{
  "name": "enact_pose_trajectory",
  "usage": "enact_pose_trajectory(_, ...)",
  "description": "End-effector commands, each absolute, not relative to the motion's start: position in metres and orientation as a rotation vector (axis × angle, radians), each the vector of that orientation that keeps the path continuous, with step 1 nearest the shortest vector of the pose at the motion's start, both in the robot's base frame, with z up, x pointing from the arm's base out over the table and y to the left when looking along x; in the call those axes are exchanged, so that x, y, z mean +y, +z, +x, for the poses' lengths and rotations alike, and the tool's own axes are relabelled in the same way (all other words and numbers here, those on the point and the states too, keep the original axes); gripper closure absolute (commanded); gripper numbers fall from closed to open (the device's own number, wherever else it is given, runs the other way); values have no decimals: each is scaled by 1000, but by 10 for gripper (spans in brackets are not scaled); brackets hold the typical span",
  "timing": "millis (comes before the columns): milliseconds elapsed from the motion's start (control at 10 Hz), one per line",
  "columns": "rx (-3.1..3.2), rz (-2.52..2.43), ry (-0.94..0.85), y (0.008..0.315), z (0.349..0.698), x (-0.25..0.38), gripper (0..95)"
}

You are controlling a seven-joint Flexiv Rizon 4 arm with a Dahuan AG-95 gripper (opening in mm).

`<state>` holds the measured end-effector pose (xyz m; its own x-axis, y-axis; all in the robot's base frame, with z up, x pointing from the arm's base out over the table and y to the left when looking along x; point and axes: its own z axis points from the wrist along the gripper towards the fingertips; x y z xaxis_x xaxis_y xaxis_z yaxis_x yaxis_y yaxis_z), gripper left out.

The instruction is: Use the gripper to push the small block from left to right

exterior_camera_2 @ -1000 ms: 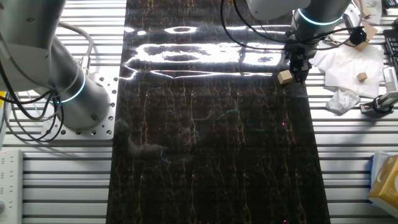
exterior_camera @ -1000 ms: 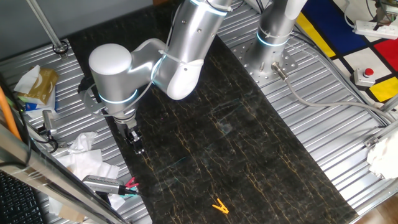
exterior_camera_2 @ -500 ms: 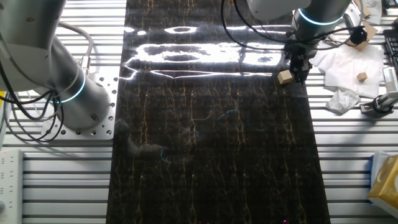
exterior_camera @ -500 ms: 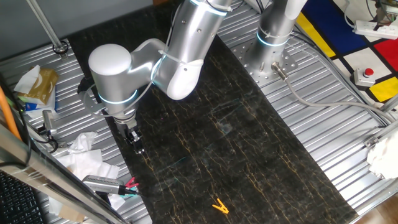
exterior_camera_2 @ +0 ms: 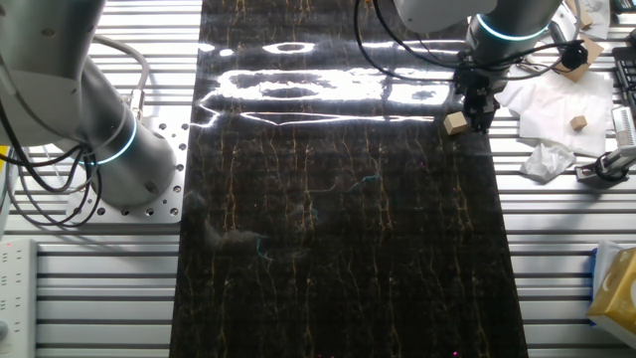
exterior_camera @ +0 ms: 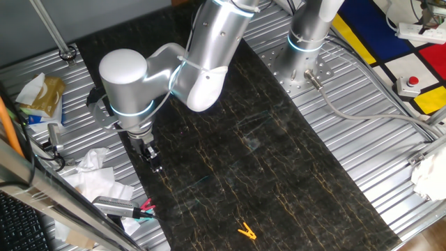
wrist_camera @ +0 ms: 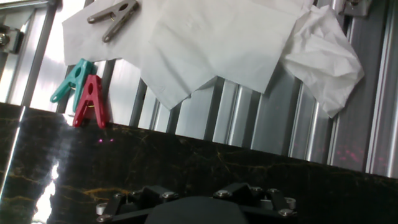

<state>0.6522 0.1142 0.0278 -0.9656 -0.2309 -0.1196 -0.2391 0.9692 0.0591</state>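
Note:
The gripper [exterior_camera_2: 480,115] is a narrow black tool at the tip of the silver arm. It stands low over the far right edge of the black mat [exterior_camera_2: 338,229]. Its fingers look closed together with nothing between them. The small block [exterior_camera_2: 456,122], a tan wooden cube, lies on the mat and touches the gripper's left side. In one fixed view the gripper [exterior_camera: 154,162] is at the mat's left edge and hides the block. The hand view shows only the gripper's dark base [wrist_camera: 193,208] at the bottom, with no fingertips or block.
White tissues [exterior_camera_2: 550,99] with another small cube [exterior_camera_2: 577,122] lie just right of the gripper. Teal [wrist_camera: 71,81], red [wrist_camera: 90,102] and grey [wrist_camera: 112,15] clothespins lie off the mat. A yellow clip [exterior_camera: 245,231] lies on the mat. A second arm's base [exterior_camera_2: 109,149] stands at the left.

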Motion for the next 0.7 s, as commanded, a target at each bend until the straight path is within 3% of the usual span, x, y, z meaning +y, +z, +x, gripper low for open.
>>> enact_pose_trajectory(100,3008,-353,109,28,652,114,190)
enact_pose_trajectory(700,3013,-254,228,30,646,110,190)
